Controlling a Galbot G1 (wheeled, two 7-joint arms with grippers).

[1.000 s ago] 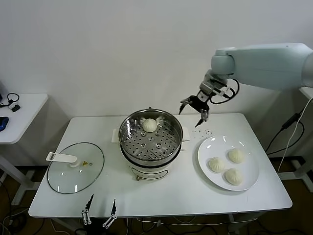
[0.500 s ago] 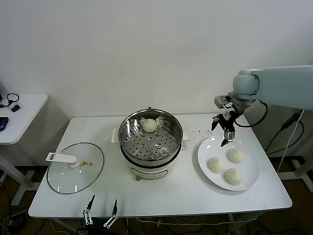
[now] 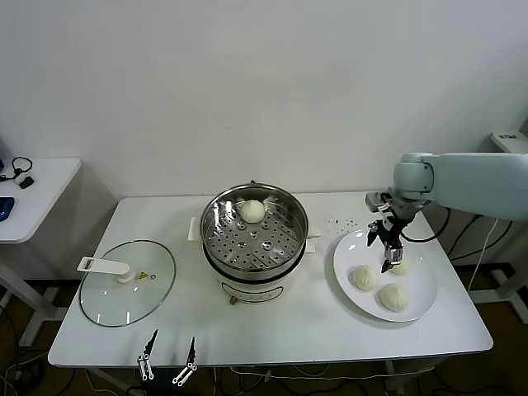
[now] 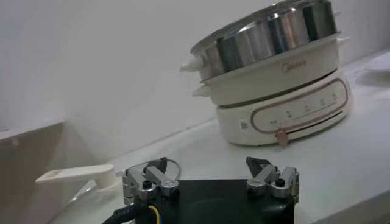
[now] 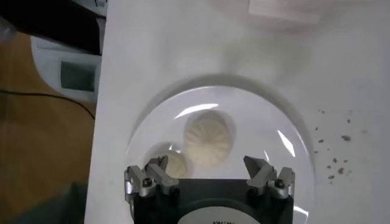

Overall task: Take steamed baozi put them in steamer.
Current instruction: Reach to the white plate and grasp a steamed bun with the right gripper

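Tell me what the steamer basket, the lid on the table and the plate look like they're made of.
Steamer: likely stainless steel, shiny and mirror-like, with a perforated floor.
Lid: apparently clear glass, since the table shows through it; its white handle looks plastic.
Plate: glossy white with bright highlights, probably ceramic, though plastic can't be ruled out.

Pale grey arm (image 3: 470, 177), black cables
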